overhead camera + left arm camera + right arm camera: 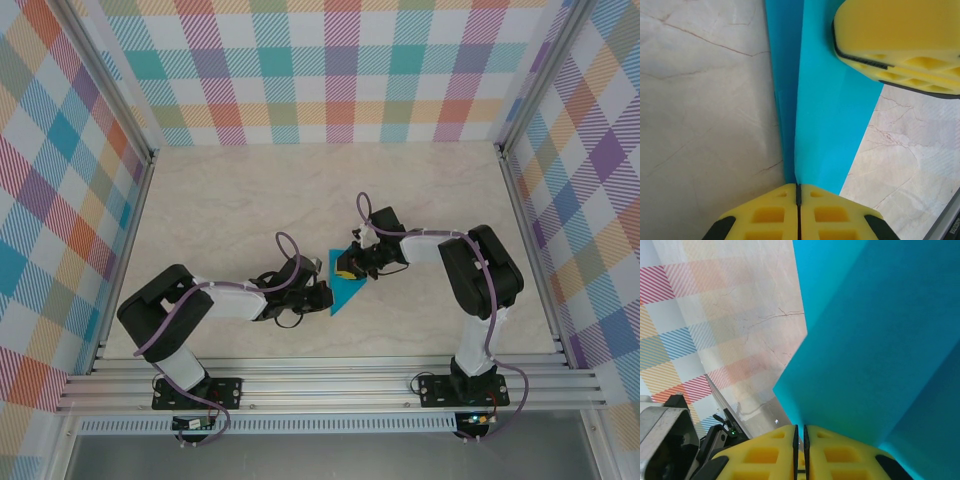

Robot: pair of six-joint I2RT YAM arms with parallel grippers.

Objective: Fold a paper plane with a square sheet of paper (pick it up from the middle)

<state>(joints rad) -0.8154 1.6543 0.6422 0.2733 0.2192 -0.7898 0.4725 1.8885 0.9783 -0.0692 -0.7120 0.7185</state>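
while the thin teal paper (342,298) lies mid-table between my arms, showing as a creased triangle, i judge the folding about midway. my left pincer (798,187) is clenched on its sharp folded edge, and my right pincer (800,429) is slightly parted over a smooth raised flap. next, that flap probably needs pressing flat and straight against the marbled table (705,125).

The left gripper (798,192) sits at the near edge, its two yellow fingers pressed together with only a thin dark seam between them, pinching the near tip of the teal-blue paper (832,105). From there the paper widens toward the far side, with a straight crease running up from the pinch. At the far right, the right gripper (865,59) overlaps the paper's far end. The pale marbled table (700,100) lies on both sides, with a metal rail (947,225) at the near right corner.
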